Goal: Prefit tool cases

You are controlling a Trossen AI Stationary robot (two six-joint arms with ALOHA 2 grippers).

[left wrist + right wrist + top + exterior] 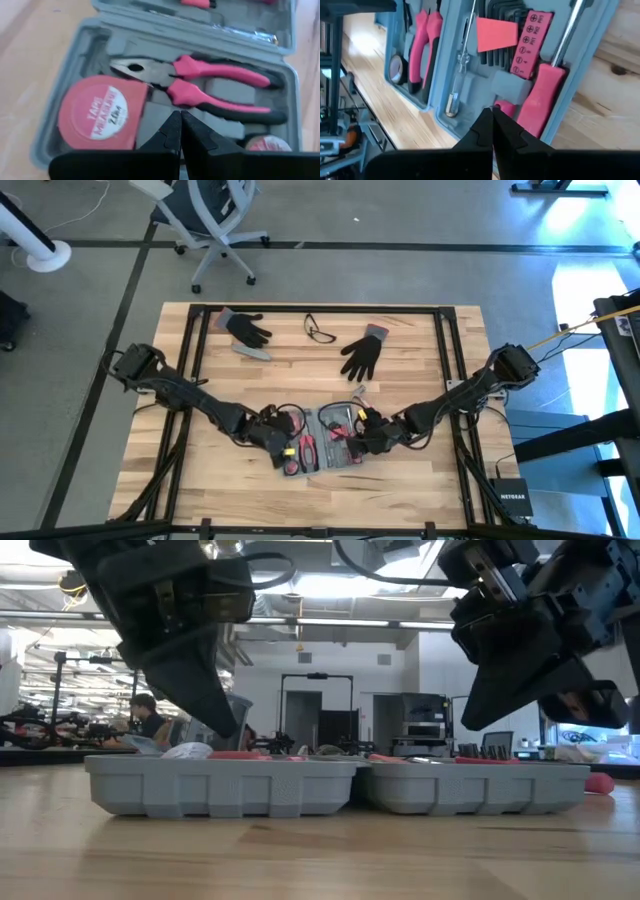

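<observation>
The left gripper (pixel 283 442) hung with its fingers pressed together and empty, just above the left half of the tool case (pixel 322 438), over a round pink tape measure (pixel 95 112) and beside pink-handled pliers (pixel 200 90). The right gripper (pixel 366 432) was likewise clenched on nothing, poised over the case's right half near a pink-handled screwdriver (pixel 540 95) and a pink bit holder (pixel 530 42). In the low view both fingertips stood clear of the case's rim, with a gap of air beneath each.

The case lay opened flat near the table's (pixel 420 480) front middle, its two halves side by side, so its long axis ran across the table from left to right; the tools inside lay roughly front to back. Bare wood stretched in front of it and to either side, though both arms closed in from left and right.

Well behind it lay two black gloves (pixel 362 352), a small grey bar (pixel 253 351) and a pair of glasses (pixel 319 330), all apart from the case.
</observation>
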